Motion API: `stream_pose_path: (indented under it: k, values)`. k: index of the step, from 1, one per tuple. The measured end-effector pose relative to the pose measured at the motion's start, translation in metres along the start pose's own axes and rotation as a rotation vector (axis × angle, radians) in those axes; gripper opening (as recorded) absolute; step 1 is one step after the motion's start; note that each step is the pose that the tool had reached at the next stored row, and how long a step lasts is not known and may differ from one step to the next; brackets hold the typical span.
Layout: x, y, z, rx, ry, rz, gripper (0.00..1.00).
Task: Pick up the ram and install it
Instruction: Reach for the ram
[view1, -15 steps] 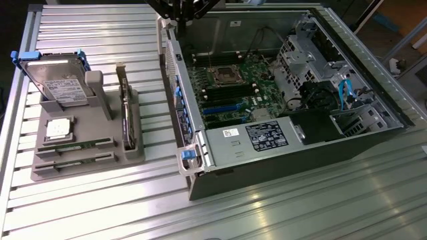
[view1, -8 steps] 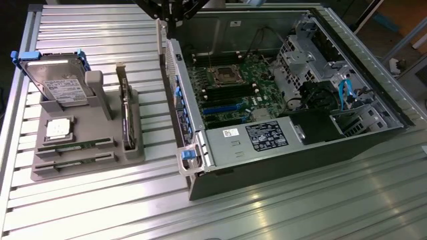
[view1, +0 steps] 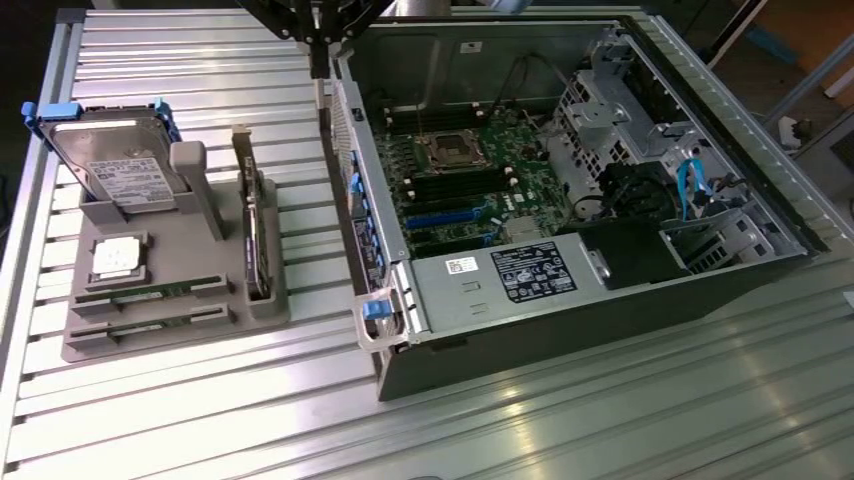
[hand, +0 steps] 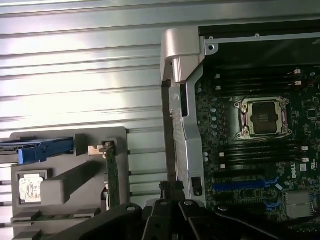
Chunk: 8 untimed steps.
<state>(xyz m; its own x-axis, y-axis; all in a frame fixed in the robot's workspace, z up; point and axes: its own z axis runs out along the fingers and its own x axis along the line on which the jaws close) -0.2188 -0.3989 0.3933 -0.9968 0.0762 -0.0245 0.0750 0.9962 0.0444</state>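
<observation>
Two ram sticks (view1: 154, 292), one hard drive (view1: 123, 165)

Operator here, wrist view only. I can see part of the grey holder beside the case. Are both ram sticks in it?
Observer: Yes. The first ram and the second ram stand on edge, side by side, in slots at the end of the holder nearest the exterior camera.
Operator: And the blue piece on the holder, what is it?
Observer: One of the blue clips on a silver hard drive, which stands on edge at the holder's far end.
</observation>
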Motion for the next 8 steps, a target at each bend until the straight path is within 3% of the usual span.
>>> stream_pose_path:
  k: [8]
  values:
    - [0.017, -0.0013, -0.0005, 0.0001, 0.0001, 0.0, 0.11]
